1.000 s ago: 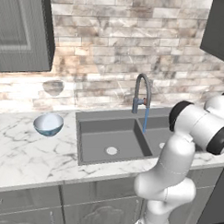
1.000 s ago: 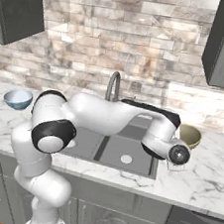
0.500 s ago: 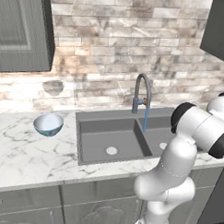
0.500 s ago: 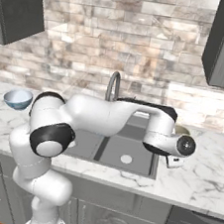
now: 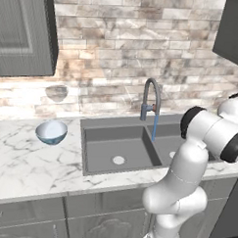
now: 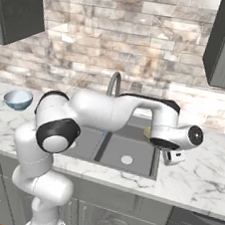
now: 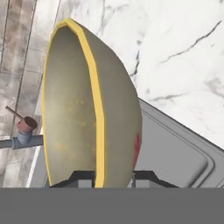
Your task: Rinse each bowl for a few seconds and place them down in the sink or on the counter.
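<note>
The gripper (image 7: 113, 175) pinches the rim of the olive-tan bowl (image 7: 92, 105) between its two dark fingertips (image 7: 83, 177), one inside the bowl and one on its outer wall, so the bowl stands on edge in the hand view with its yellow lip running up the middle. Behind it lie the dark grey sink (image 7: 175, 153) and the faucet (image 7: 24, 131) spout, with the white marble counter (image 7: 175, 52) beyond. In the right base view the hand hangs at the sink's right edge, a sliver of the bowl (image 6: 147, 132) peeking out beside the wrist. The pale blue bowl (image 5: 51, 131) sits alone on the counter well left of the sink. The hold is on a thin rim only, so the glossy bowl could pivot or slip as the arm swings toward the faucet, or knock against the spout on the way.
</note>
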Controlling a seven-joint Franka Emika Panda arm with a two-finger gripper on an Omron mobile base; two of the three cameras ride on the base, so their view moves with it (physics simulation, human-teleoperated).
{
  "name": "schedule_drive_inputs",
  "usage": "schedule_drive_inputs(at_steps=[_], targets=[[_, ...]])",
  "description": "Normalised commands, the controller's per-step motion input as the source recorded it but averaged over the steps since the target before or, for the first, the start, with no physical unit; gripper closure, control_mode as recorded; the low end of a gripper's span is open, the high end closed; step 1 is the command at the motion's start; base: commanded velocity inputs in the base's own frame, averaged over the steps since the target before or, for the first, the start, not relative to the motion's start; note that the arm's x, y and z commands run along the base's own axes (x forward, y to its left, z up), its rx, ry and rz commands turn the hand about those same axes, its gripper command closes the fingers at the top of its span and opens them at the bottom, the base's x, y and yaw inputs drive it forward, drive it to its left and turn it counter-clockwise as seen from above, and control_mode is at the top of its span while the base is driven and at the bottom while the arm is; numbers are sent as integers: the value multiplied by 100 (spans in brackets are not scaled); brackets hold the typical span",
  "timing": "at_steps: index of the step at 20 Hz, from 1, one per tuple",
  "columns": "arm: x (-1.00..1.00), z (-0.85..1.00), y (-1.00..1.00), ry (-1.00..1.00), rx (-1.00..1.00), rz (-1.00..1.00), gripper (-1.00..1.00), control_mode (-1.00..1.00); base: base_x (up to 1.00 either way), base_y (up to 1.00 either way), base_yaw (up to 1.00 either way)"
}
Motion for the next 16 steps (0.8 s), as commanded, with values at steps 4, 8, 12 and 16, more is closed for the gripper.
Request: schedule_drive_inputs(at_steps=[4, 8, 12, 16], targets=[[0, -2, 13, 7, 13, 18, 100, -100, 0, 0, 0], [0, -11, 30, 0, 14, 8, 100, -100, 0, 0, 0], [0, -12, 35, -2, 12, 7, 100, -100, 0, 0, 0], [4, -14, 37, -3, 11, 6, 100, -100, 0, 0, 0]])
